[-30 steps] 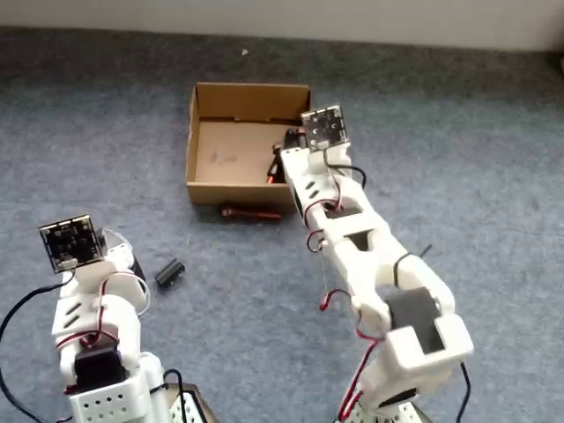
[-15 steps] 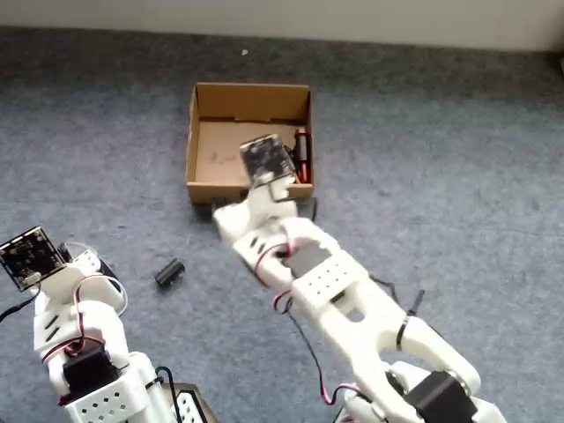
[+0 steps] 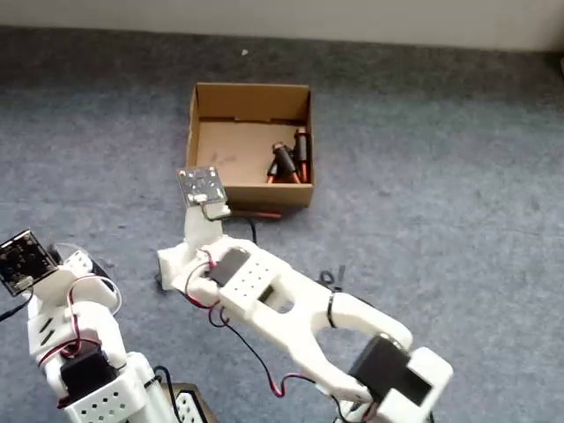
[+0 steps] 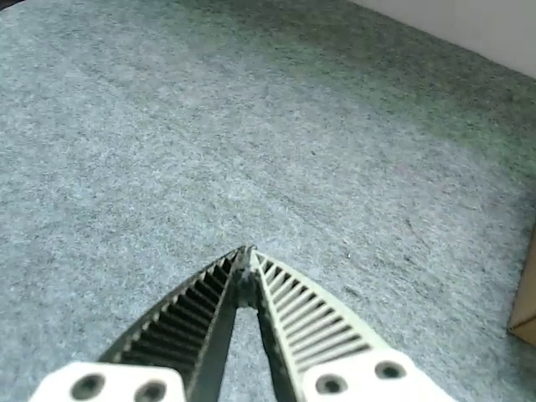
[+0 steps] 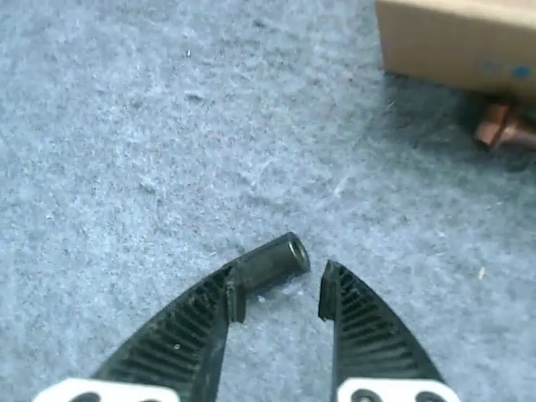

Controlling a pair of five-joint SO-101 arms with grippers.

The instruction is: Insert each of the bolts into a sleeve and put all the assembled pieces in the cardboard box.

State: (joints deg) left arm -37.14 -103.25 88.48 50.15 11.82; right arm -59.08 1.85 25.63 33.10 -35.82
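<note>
As it lies flat, sleeve (image 5: 266,265) points toward box (image 5: 456,38).

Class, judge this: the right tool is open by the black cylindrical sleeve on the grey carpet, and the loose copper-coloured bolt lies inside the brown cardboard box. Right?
One error: the loose copper-coloured bolt lies outside the brown cardboard box, on the grey carpet beside its near wall, as the high view shows. The right tool is open by the black cylindrical sleeve.
</note>
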